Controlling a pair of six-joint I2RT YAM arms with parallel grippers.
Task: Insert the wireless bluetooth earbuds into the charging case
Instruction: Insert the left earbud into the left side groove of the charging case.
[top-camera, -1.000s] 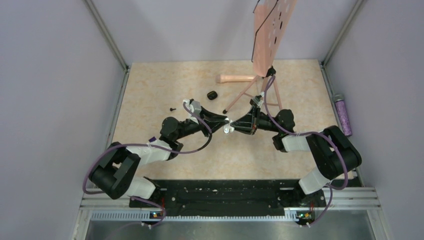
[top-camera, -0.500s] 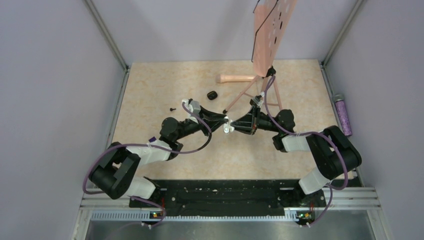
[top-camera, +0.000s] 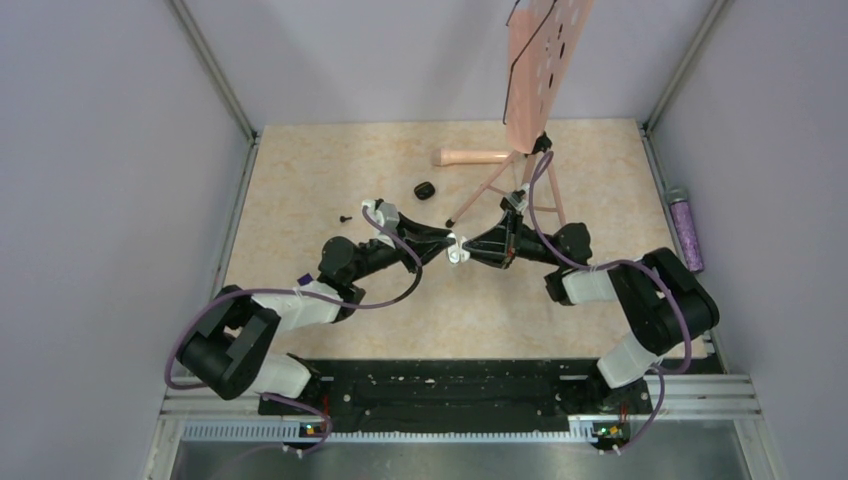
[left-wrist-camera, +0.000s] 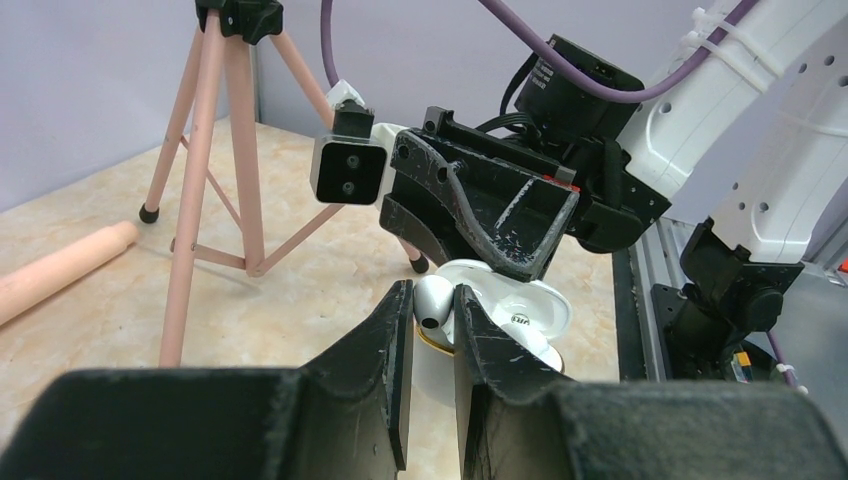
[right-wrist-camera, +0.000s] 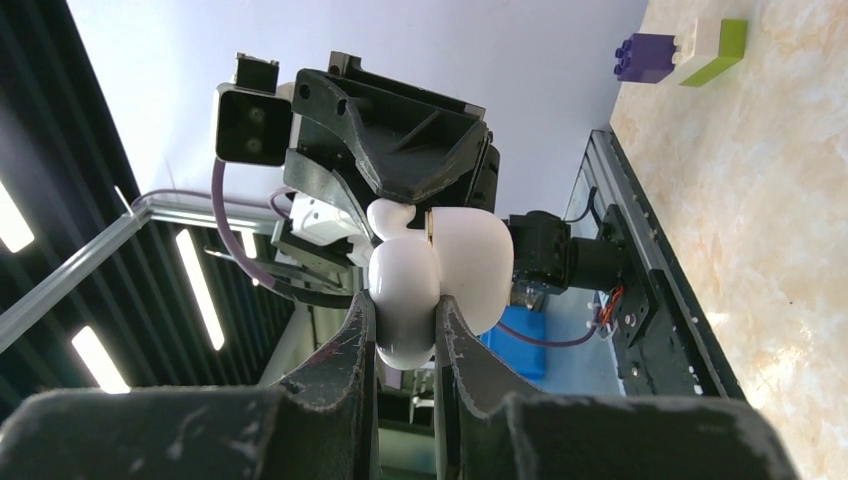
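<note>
Both grippers meet above the middle of the table. My right gripper (top-camera: 468, 249) (right-wrist-camera: 405, 312) is shut on the white charging case (top-camera: 458, 253) (right-wrist-camera: 470, 262), which is held open in the air. My left gripper (top-camera: 448, 245) (left-wrist-camera: 432, 312) is shut on a small white earbud (left-wrist-camera: 433, 296) with a dark hole, held at the case's gold-rimmed opening (left-wrist-camera: 440, 345). The case's open lid (left-wrist-camera: 520, 312) shows beside it. From the right wrist, the earbud (right-wrist-camera: 392, 214) pokes out at the top of the case. Two small black pieces (top-camera: 424, 189) (top-camera: 345, 217) lie on the table beyond the left arm.
A pink tripod (top-camera: 497, 180) (left-wrist-camera: 205, 170) carrying a pink board (top-camera: 540, 70) stands just behind the grippers. A pink rod (top-camera: 470, 156) lies at its foot. A purple bottle (top-camera: 686, 228) rests on the right rail. Purple and yellow-green blocks (right-wrist-camera: 680, 55) sit on the table.
Both grippers have barely moved, still holding the earbud and the case. Otherwise nothing differs.
</note>
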